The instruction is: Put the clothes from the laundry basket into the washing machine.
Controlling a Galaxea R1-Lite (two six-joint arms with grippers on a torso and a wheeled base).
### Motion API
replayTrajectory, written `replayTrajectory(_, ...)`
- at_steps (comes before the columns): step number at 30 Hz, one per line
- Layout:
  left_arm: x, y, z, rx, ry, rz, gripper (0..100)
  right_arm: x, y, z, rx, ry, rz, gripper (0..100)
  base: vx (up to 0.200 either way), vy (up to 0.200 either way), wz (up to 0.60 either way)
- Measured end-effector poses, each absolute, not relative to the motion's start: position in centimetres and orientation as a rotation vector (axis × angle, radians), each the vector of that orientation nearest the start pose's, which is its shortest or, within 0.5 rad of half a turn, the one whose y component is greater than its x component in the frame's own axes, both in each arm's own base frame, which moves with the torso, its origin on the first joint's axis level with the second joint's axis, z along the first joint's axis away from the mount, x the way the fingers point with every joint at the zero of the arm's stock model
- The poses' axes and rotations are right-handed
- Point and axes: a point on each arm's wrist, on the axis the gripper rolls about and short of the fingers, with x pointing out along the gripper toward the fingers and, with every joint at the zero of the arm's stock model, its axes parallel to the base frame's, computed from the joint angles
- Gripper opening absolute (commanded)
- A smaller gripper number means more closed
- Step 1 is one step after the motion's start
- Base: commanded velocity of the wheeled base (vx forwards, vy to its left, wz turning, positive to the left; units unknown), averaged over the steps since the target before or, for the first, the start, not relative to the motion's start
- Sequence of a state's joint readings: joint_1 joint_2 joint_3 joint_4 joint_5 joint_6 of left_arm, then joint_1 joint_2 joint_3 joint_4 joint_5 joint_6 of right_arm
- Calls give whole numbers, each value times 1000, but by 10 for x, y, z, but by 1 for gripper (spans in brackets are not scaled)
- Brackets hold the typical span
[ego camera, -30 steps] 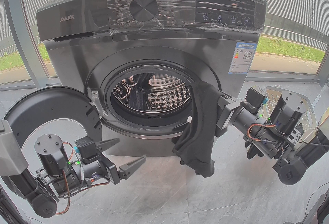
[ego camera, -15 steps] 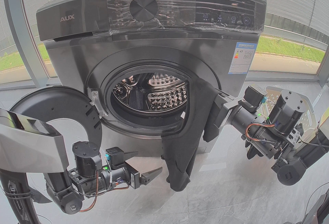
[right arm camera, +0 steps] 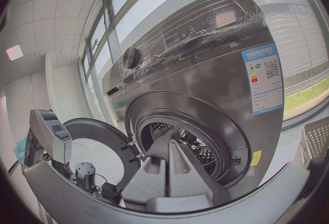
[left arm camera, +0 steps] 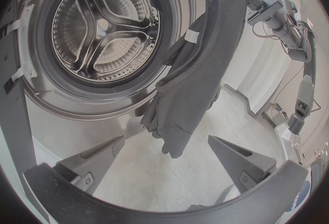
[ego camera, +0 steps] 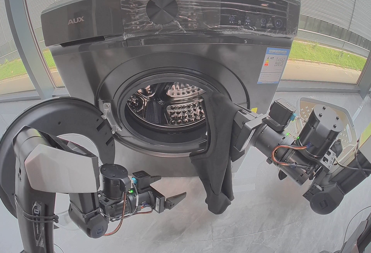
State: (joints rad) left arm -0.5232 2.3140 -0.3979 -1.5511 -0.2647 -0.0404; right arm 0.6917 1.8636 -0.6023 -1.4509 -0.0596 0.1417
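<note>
A dark grey garment [ego camera: 218, 149] hangs from my right gripper [ego camera: 232, 118], which is shut on its top edge just right of the washing machine's drum opening [ego camera: 166, 110]. The cloth [left arm camera: 195, 74] drapes down past the door ring toward the floor. In the right wrist view the shut fingers [right arm camera: 171, 170] pinch the garment [right arm camera: 162, 144] in front of the opening. My left gripper [ego camera: 176, 199] sits low near the floor, open and empty, left of the cloth's lower end. Its two fingertips [left arm camera: 114, 144] frame the hanging cloth from below. The drum [left arm camera: 102, 29] looks empty.
The round washer door [ego camera: 58, 122] stands swung open at the left, behind my left arm. A white perforated laundry basket [ego camera: 346, 126] sits at the right behind my right arm. Grey tiled floor [ego camera: 232, 226] spreads in front of the machine.
My right gripper has shifted left with the garment, toward the drum opening. My left arm has swung in and rightward, bringing its open gripper closer below the hanging cloth.
</note>
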Motion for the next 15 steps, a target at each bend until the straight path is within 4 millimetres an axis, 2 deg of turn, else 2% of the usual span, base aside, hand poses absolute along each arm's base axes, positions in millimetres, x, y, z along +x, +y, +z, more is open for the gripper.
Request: replayTrajectory(15, 301, -170, -27, -12, 345, -795, 100, 238, 203, 162, 208, -130, 661, 0, 0, 0, 0)
